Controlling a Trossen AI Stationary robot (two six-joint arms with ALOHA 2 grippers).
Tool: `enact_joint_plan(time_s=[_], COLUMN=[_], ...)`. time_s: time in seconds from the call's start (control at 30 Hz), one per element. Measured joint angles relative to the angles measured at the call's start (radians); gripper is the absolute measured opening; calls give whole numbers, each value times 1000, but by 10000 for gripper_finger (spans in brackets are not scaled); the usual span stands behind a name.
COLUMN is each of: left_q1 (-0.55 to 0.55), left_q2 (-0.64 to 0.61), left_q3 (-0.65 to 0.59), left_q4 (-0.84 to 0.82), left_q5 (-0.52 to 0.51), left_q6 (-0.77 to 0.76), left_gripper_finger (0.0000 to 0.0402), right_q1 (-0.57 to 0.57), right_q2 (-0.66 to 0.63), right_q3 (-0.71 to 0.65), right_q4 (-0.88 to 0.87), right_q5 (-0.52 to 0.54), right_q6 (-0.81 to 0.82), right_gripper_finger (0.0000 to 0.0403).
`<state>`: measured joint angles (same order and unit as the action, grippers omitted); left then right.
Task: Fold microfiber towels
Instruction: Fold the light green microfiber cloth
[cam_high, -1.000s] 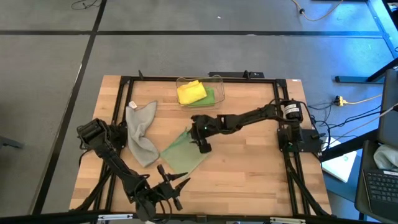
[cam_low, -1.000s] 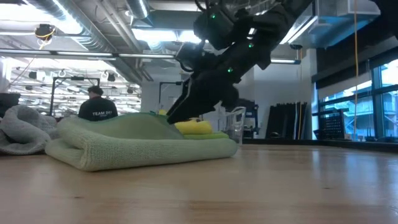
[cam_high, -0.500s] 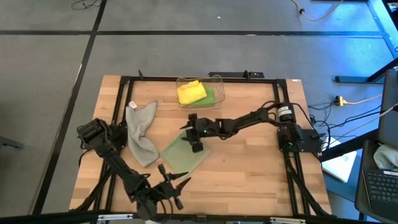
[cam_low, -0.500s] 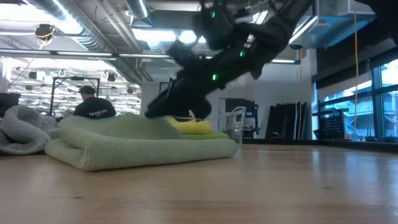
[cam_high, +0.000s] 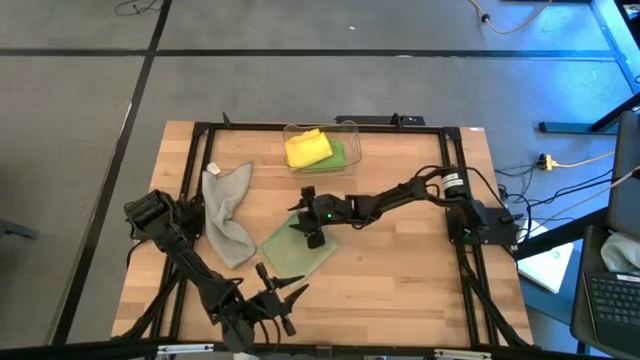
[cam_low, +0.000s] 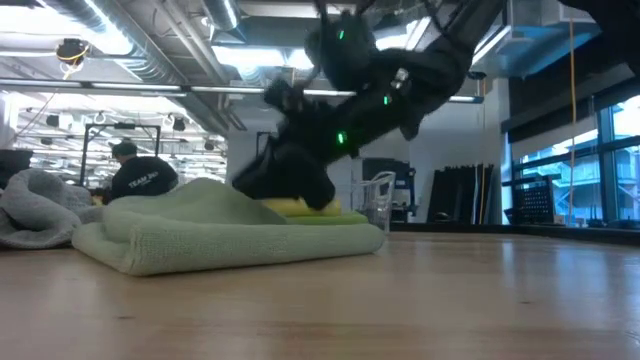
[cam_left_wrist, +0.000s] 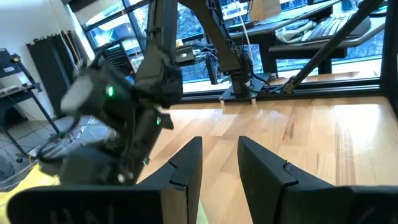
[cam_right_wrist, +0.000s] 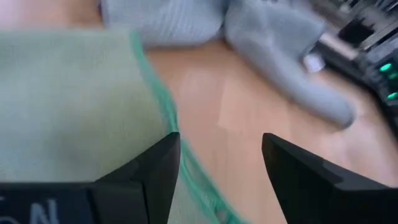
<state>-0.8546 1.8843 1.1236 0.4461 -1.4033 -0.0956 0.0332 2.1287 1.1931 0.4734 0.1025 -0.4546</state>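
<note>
Sage-green towel (cam_high: 296, 247) lay folded mid-table, toward the front edge. Soft and limp, it would likely sag unless pinched at a hemmed corner. The right gripper (cam_high: 312, 231) hovered over its far corner, jaws spread, holding nothing.

We can just make out white letters reading "TEAM" on a person's dark shirt (cam_low: 142, 181). We read nothing else.

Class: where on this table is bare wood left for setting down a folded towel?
Free: the wood between the sage towel and the table's right edge, below the right arm. Crowded: the left side, with the grey towel and left arm; the clear bin sits at the back.
</note>
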Motion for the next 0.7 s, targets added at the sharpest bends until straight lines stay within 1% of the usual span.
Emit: enact_joint_plan(time_s=[0.07, 0.17, 0.23, 0.33, 0.5, 0.57, 0.63, 0.7], left_q1=[3, 9, 14, 20, 24, 36, 61, 93], left_q2=[0, 0, 0, 0, 1, 1, 1, 1], left_q3=[0, 0, 0, 0, 0, 0, 0, 0], left_q4=[-1, -5, -24, -128, -334, -396, -462, -526], left_q5=[0, 1, 4, 41, 156, 230, 316, 406], left_q6=[-2, -3, -3, -26, -139, -161, -183, -222], left_gripper_finger=[94, 94, 94, 94, 94, 94, 94, 94], right_q1=[6, 15, 27, 56, 102, 122, 152, 185], right_q2=[-20, -64, -107, -181, -298, -327, -361, -394], right_q3=[0, -1, 0, 1, 0, -17, -67, -135], right_q4=[7, -30, -87, -263, -666, -789, -839, -823], right_q5=[13, 22, 32, 47, 33, 16, -3, -8], right_q6=[-4, 0, 5, 10, 116, 173, 223, 254], right_gripper_finger=[229, 229, 229, 229, 229, 229, 229, 229])
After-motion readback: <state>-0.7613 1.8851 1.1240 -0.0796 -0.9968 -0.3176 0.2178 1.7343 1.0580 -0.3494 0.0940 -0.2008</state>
